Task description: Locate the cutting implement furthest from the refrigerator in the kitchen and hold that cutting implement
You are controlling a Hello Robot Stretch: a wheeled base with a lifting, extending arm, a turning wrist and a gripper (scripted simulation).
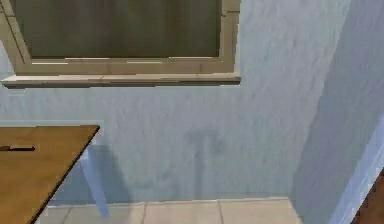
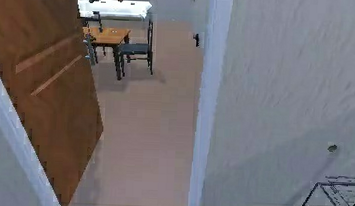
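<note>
A wooden table [image 1: 45, 170] fills the forward view's lower left, standing against a pale blue wall. A small thin dark thing [image 1: 20, 149] lies flat on the tabletop near the view's left edge. Its shape is too small to name.
A window [image 1: 120, 35] with a pale frame sits above the table. In the arm side view a brown door [image 2: 46, 85] stands open onto a room with a small wooden table [image 2: 110, 35], dark chairs [image 2: 138, 49] and a white counter [image 2: 115, 6]. A wire rack [image 2: 337, 193] stands at bottom right.
</note>
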